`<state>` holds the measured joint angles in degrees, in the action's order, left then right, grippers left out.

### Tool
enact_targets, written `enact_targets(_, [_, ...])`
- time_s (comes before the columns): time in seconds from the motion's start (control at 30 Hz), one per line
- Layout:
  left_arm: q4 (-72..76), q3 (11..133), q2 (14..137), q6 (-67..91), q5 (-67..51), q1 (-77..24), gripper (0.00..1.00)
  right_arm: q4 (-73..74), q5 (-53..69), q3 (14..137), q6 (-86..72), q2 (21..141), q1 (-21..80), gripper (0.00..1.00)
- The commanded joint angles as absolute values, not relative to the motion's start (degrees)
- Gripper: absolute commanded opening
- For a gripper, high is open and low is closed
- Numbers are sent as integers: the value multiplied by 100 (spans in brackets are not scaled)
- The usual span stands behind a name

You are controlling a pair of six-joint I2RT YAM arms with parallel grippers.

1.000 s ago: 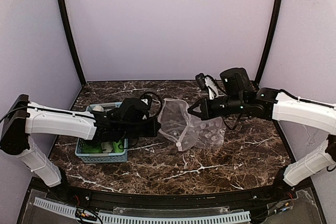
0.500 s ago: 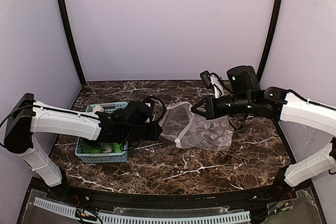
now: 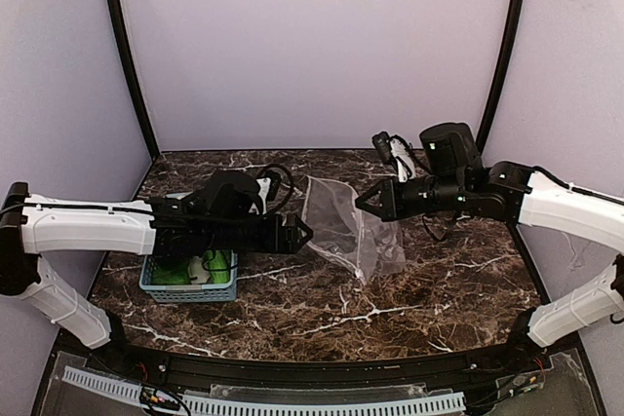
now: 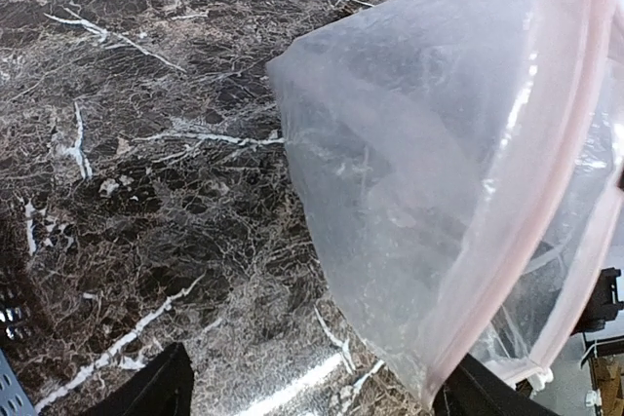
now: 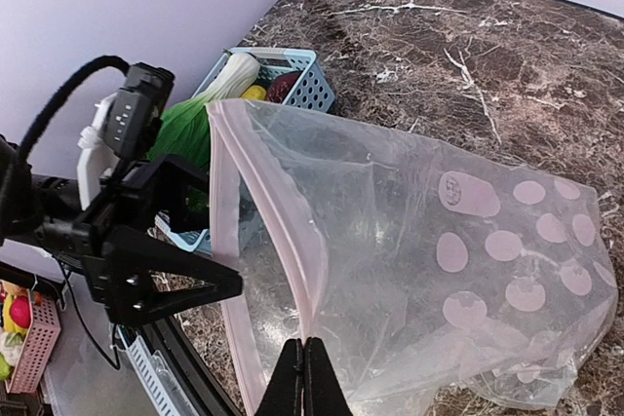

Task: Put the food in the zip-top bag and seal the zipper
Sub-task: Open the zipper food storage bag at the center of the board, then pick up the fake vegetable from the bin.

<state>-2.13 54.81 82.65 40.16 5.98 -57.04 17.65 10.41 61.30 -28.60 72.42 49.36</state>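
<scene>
The clear zip-top bag [image 3: 343, 224] hangs over the table with its mouth open toward the left. My right gripper [image 3: 363, 204] is shut on the bag's pink zipper [image 5: 292, 270], pinching it at the fingertips [image 5: 304, 382]. Just left of the bag, my left gripper [image 3: 295, 233] stands open and holds nothing. In the left wrist view the bag [image 4: 439, 143] fills the right side, its zipper [image 4: 517, 260] ending close to the right finger [image 4: 492, 395]. The food lies in the blue basket [image 3: 185, 291]: a green leafy bunch [image 5: 185, 129], a white piece [image 5: 234, 73] and a dark red fruit [image 5: 285, 86].
The blue basket [image 5: 314, 93] stands at the table's left, under my left arm. Dark marble table [image 3: 390, 299] spreads in front of the bag. A black frame post rises at each back corner.
My left gripper has opened, let go of the bag and drawn back a little to the left. The bag now hangs from the right gripper alone and looks narrower.
</scene>
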Motion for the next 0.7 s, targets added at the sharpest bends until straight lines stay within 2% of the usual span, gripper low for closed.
enact_targets(0.0, [-1135,5442,7682,3945,478,-5670,87,1696,921,6122,-2904,7332,4983,0])
enact_targets(0.13, [-1989,5570,7380,3803,715,-5600,93,1696,888,6118,-2888,7393,4983,0])
enact_targets(0.27, [-2429,5644,7128,3667,467,-5191,94,1696,894,6131,-2888,7439,4983,0])
enact_targets(0.47, [-3625,6131,6832,3155,527,-4282,98,1696,891,6147,-2887,7457,4983,0])
enact_targets(0.67, [-4103,6170,6653,2761,416,-3010,99,1690,967,6154,-2887,7523,4983,0])
